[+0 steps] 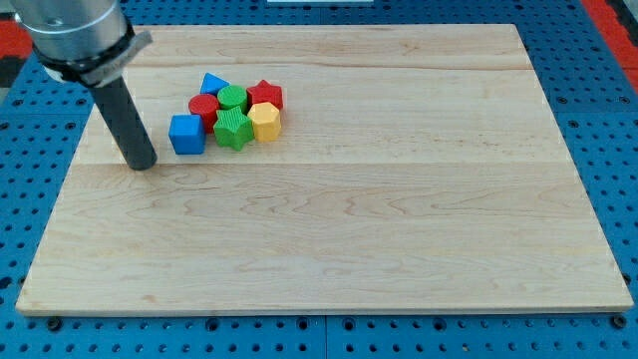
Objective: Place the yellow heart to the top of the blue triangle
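The blue triangle [213, 85] lies at the top left of a tight cluster of blocks in the upper left part of the wooden board [399, 199]. A yellow block [265, 121] sits at the cluster's right side, below a red star [265, 95]; its shape reads more like a hexagon than a heart. My tip [143, 164] rests on the board to the left of the cluster, just left of a blue cube [186, 134] and apart from it. The tip is well left of the yellow block.
The cluster also holds a red cylinder [203, 107], a green cylinder [233, 98] and a green star [233, 129]. The board lies on a blue perforated table [608, 100].
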Available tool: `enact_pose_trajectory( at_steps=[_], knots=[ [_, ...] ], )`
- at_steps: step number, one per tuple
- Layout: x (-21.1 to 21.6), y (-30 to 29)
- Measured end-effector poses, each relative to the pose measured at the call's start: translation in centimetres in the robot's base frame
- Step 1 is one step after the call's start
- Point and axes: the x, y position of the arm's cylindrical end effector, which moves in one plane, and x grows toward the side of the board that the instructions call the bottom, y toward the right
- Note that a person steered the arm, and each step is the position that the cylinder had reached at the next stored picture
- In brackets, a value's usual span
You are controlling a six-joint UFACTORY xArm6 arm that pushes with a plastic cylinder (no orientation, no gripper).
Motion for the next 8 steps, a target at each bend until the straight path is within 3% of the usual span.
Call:
enact_pose_trajectory(
  at_steps=[2, 3, 4, 6, 7, 8],
  knots=[
    [-5.9, -2.7],
    [-2.0, -4.6],
    [-4.8, -7.9],
    [-15.3, -1.8],
    [-18.5, 0.9],
    [-18.6, 1.5]
  ],
)
